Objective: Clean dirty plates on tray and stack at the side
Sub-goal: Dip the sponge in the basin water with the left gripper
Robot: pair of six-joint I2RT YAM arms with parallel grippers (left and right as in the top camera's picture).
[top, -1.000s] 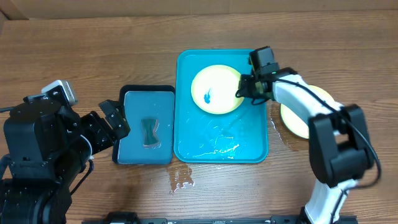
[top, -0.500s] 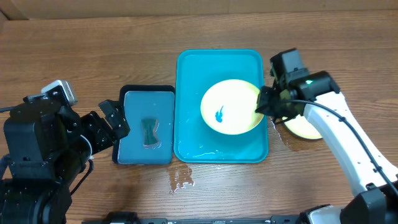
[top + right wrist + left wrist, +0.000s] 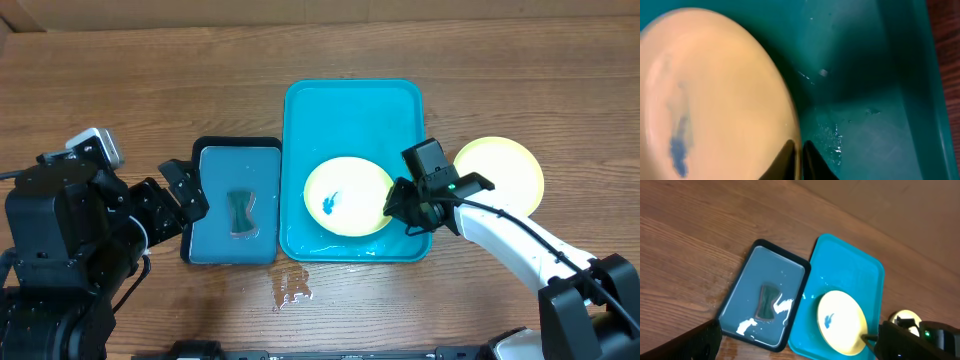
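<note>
Plate: the plate (image 3: 355, 185) lies in the near end of the tray (image 3: 350, 110). A blue smear (image 3: 677, 150) is on its face, so I judge it not yet wiped.
Right jaws: nearly closed, pinching the plate's right rim. It is a thin edge grip only.
Left jaws: wide apart and empty, to the left of the small tray (image 3: 215, 170), where the sponge (image 3: 240, 212) lies.
Side pile: the side pile (image 3: 500, 175) sits on the desk right of the tray. How many plates are in it cannot be told.
Risk, slip: the tray floor is wet and the bite is shallow, so a lift could let the plate pivot and drop.
Risk, snag: dragged right, the plate could catch the raised rim and shove the tray.
Risk, order: stacked unwiped, the smear would transfer to the side pile.
Risk, water: the puddle (image 3: 290, 290) on the desk could grow with sponge drips.
</note>
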